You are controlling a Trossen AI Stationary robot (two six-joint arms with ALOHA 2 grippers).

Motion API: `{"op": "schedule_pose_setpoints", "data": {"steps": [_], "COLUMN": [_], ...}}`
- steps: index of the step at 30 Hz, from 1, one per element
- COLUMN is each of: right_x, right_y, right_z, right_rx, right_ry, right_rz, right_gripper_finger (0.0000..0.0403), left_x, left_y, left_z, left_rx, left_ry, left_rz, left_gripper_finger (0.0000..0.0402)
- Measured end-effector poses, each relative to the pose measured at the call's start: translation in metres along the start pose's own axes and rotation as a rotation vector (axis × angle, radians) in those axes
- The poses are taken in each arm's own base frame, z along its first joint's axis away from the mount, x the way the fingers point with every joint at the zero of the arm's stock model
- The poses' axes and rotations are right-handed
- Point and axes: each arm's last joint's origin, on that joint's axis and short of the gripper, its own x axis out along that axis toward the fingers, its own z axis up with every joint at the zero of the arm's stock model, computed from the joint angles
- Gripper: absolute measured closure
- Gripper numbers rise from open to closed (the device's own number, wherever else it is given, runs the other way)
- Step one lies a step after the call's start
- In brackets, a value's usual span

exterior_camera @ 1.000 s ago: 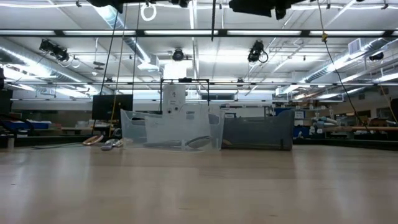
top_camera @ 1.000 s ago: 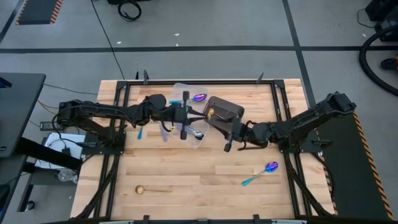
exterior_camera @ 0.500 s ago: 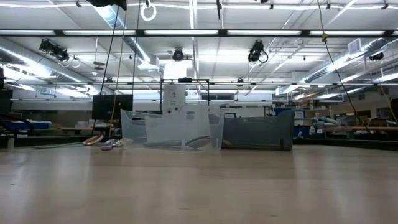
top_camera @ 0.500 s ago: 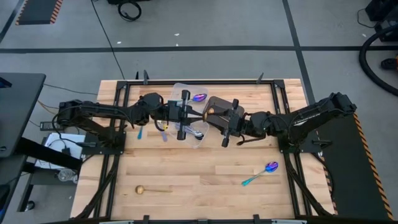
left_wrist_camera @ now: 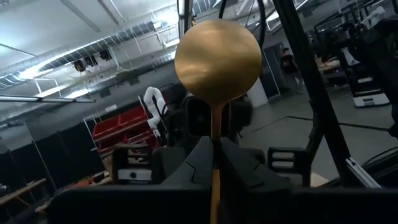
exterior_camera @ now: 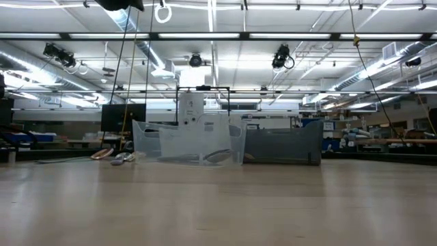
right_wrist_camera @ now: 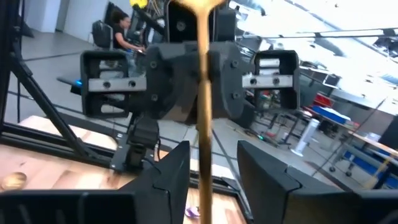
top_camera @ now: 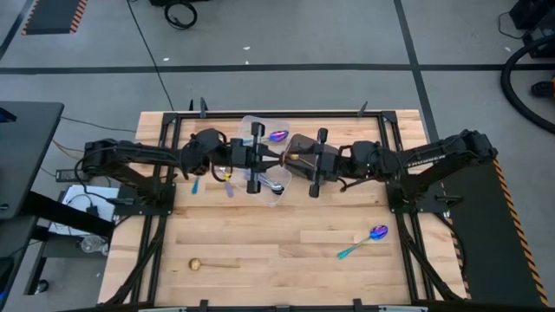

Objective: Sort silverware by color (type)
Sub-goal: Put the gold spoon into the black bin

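Note:
My left gripper (top_camera: pixel 272 160) hovers above the clear tubs (top_camera: pixel 260 130) and is shut on a gold spoon (top_camera: pixel 289 159), whose round bowl (left_wrist_camera: pixel 217 59) points up. My right gripper (top_camera: pixel 301 161) faces it above the dark bin (top_camera: pixel 323 152). It is open, with one finger (right_wrist_camera: pixel 171 171) on either side of the spoon's handle (right_wrist_camera: pixel 202 106); whether they touch it I cannot tell. An iridescent spoon (top_camera: pixel 277 136) lies in a tub. Another with a teal handle (top_camera: pixel 368 238) and a second gold spoon (top_camera: pixel 212 263) lie flat on the table. My left gripper pinches the gold spoon's handle (left_wrist_camera: pixel 214 165) between its two fingers, which come level from the table's left and lie across the spoon's upright handle. The spoon is lifted clear, and its bowl sticks up above the fingertips.
More spoons lie left of the tubs (top_camera: pixel 195 184) (top_camera: pixel 228 187), and a silver one (top_camera: pixel 276 186) lies at the tubs' near side. The low view shows the tubs (exterior_camera: pixel 188 143) and the dark bin (exterior_camera: pixel 283 143) side by side. Bare wood spreads across the table's near half (top_camera: pixel 277 251).
My right gripper has moved up and toward the table's far edge, then left toward the gold spoon, until its open fingers stand around the handle. My left gripper has kept the spoon lifted and risen a little.

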Motion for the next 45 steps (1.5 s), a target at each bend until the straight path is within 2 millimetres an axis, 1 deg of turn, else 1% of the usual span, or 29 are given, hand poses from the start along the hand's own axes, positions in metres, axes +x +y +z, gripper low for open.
{"op": "schedule_pose_setpoints", "data": {"steps": [4, 9, 11, 15, 18, 21, 27, 31, 33, 34, 37, 41, 45], "right_x": [0.000, 0.001, 0.001, 0.000, 0.000, 0.000, 0.000, -0.003, -0.005, -0.006, -0.009, -0.008, -0.007], "right_y": [-0.002, -0.002, -0.002, -0.002, -0.001, 0.000, 0.001, 0.002, 0.001, 0.001, -0.001, -0.005, -0.012], "right_z": [-0.001, -0.001, -0.002, -0.003, -0.004, -0.005, -0.005, -0.002, 0.000, 0.001, -0.001, -0.008, -0.019], "right_rx": [-0.001, -0.002, -0.003, 0.010, 0.018, 0.017, 0.048, 0.047, 0.039, 0.038, 0.036, 0.023, 0.035], "right_ry": [-0.004, -0.002, 0.002, 0.029, 0.041, 0.048, 0.056, 0.066, 0.075, 0.077, 0.116, 0.188, 0.269], "right_rz": [0.009, 0.010, 0.011, -0.005, -0.012, -0.006, -0.001, -0.043, -0.058, -0.062, -0.076, -0.131, -0.182], "right_gripper_finger": [0.0297, 0.0358, 0.0377, 0.0377, 0.0377, 0.0377, 0.0377, 0.0372, 0.0371, 0.0371, 0.0370, 0.0369, 0.0368], "left_x": [0.003, 0.003, 0.003, 0.002, 0.002, 0.001, -0.004, -0.007, -0.011, -0.011, -0.016, -0.021, -0.026], "left_y": [-0.001, 0.000, 0.001, 0.004, 0.005, 0.008, 0.014, 0.013, 0.012, 0.012, 0.012, 0.012, 0.011], "left_z": [-0.006, -0.007, -0.007, -0.009, -0.011, -0.012, -0.011, -0.014, -0.013, -0.012, -0.011, -0.010, -0.015], "left_rx": [0.003, 0.007, 0.007, 0.000, -0.004, 0.001, -0.047, -0.069, -0.084, -0.078, -0.099, -0.118, -0.152], "left_ry": [-0.011, -0.020, -0.017, -0.005, 0.007, 0.023, 0.059, 0.146, 0.202, 0.203, 0.266, 0.348, 0.438], "left_rz": [0.004, 0.011, 0.014, 0.020, 0.022, 0.026, 0.034, 0.013, -0.004, -0.005, -0.004, 0.042, 0.067], "left_gripper_finger": [0.0382, 0.0382, 0.0382, 0.0380, 0.0366, 0.0331, 0.0248, 0.0219, 0.0214, 0.0214, 0.0214, 0.0220, 0.0220]}}
